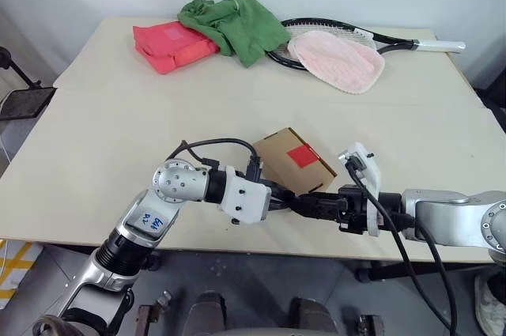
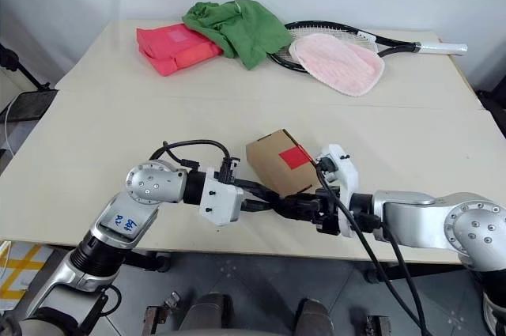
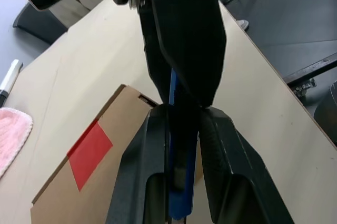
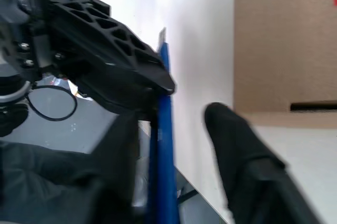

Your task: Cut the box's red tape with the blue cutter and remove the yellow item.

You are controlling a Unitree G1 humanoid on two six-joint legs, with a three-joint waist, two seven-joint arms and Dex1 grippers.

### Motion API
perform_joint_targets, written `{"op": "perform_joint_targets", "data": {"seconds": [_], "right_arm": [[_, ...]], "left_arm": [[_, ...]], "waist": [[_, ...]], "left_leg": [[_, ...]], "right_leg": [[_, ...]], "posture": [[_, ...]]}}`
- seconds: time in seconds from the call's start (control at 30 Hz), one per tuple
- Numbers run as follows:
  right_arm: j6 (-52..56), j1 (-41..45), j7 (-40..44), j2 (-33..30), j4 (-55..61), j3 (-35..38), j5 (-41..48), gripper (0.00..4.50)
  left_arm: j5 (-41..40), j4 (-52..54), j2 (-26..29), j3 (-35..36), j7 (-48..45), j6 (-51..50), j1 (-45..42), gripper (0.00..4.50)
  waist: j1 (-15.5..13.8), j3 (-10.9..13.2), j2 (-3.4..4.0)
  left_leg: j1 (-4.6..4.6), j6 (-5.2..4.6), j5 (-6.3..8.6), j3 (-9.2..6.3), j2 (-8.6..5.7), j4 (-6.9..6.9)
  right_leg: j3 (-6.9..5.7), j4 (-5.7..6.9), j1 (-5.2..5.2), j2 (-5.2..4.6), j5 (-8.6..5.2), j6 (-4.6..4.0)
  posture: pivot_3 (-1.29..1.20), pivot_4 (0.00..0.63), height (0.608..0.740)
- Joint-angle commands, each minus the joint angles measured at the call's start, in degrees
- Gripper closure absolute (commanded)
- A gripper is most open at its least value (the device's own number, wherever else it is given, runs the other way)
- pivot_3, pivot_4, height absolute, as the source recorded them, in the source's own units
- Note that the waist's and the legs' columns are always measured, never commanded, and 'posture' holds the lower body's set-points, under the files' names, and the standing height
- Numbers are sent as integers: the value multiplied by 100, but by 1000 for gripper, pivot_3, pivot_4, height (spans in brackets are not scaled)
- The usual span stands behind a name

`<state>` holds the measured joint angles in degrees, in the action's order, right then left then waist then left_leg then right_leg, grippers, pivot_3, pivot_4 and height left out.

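The blue cutter (image 3: 178,182) is pinched between the left gripper (image 3: 181,113) fingers at the desk's (image 1: 118,154) six o'clock edge; right gripper (image 4: 174,124) fingers, part-open, flank it. The box (image 1: 294,162) lies just beyond.

You see the blue cutter (image 3: 179,182) only as a sliver; black fingers (image 3: 142,176) cover most of it. The box (image 3: 105,182) is partly covered by the grippers.

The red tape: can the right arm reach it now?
Probably yes. The red tape faces up on the box, uncovered, just beyond the right tool, which meets the left tool at the blue cutter.
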<state>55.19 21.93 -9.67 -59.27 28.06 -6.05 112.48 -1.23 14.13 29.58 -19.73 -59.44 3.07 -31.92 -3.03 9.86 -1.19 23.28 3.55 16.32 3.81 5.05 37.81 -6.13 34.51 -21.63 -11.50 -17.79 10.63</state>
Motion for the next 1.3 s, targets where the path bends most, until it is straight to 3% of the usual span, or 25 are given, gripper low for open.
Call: {"op": "perform_joint_targets", "data": {"seconds": [0.03,0.1,0.77,0.93,1.13,1.3], "right_arm": [[-29,60,-151,109,9,81,52,3965],[-46,43,-207,193,20,89,52,4347],[7,20,-355,402,-25,108,52,4347],[51,75,-228,416,-47,148,52,4347],[167,79,404,80,-3,349,52,4347],[317,-351,1410,-838,48,987,52,4347]], "left_arm": [[-54,196,-67,1,53,54,-72,3796],[-43,201,-73,11,65,36,-64,3796],[-229,266,-160,150,128,-277,36,3796],[-270,264,-176,214,140,-245,60,2418],[-1208,374,74,902,-36,-903,226,557],[-2522,242,690,1974,-450,-1743,399,557]], "waist": [[0,0,0],[0,0,0],[1,0,1],[-2,1,1],[20,6,9],[19,25,31]], "left_leg": [[0,0,0,0,0,0],[0,0,0,0,0,0],[0,-1,1,0,0,-1],[1,-1,1,0,0,-1],[1,-1,1,0,0,-4],[2,-1,1,0,0,-9]], "right_leg": [[0,0,0,0,0,0],[0,0,0,0,0,0],[0,0,0,0,0,0],[0,0,-1,0,0,0],[0,0,-4,0,0,0],[0,0,-7,0,0,0]], "posture": [[0,150,740],[0,150,740],[0,150,740],[0,150,740],[0,150,740],[0,150,740]]}}
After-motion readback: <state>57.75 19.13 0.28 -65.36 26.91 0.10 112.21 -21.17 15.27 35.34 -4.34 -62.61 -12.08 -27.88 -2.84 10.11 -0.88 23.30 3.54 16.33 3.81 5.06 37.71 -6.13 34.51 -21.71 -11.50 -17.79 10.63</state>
